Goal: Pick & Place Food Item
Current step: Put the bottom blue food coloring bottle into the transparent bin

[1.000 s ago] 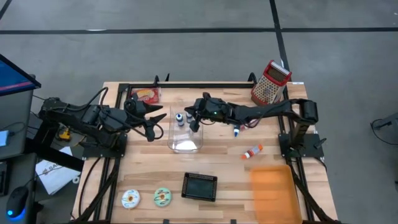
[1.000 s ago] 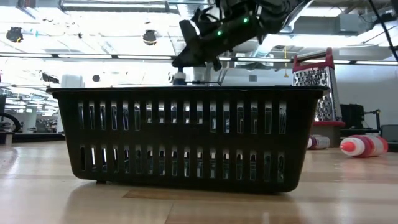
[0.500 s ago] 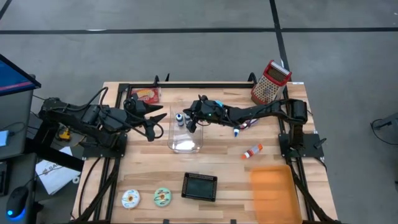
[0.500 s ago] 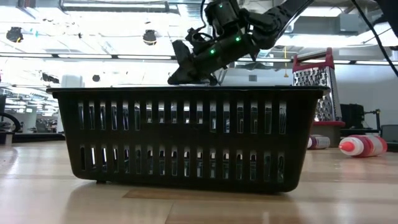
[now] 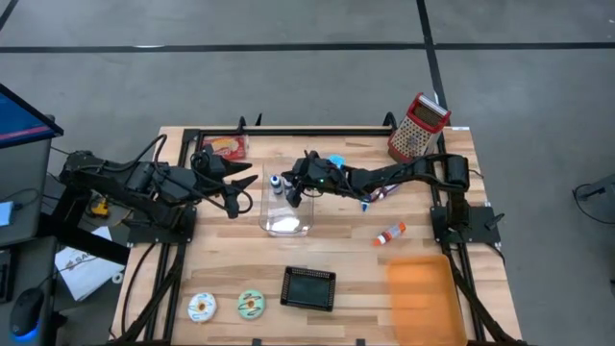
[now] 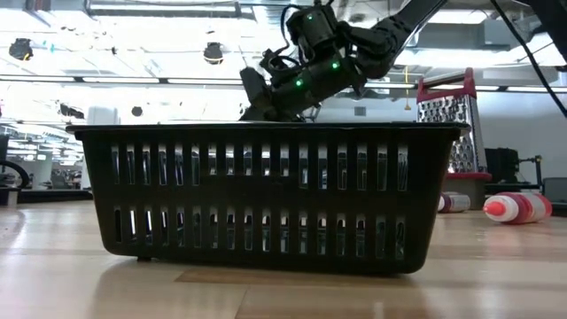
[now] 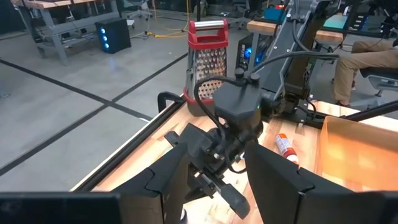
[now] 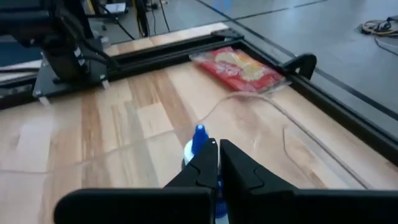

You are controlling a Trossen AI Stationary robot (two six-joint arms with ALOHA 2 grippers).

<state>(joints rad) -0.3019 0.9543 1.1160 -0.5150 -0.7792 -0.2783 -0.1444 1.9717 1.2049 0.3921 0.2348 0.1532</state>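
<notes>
wooden table (image 5: 336, 259) carries an orange tray (image 5: 423, 293) well off from the right gripper (image 5: 294, 197), with a black basket (image 5: 308, 287) nearer it. clear container (image 5: 286, 213) sits directly under that gripper, whose fingers are pressed together on a small bottle's blue tip; red food packet (image 5: 225, 146) lies beyond it at the far edge. left gripper (image 5: 242, 197) hovers beside the container, fingers partly apart, gripping nothing.

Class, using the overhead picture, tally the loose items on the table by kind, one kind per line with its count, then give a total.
Doughnuts: 2
Black basket: 1
Orange tray: 1
Clear container: 1
Box grater: 1
Red snack packet: 1
Small bottles: 4
Total: 11
</notes>
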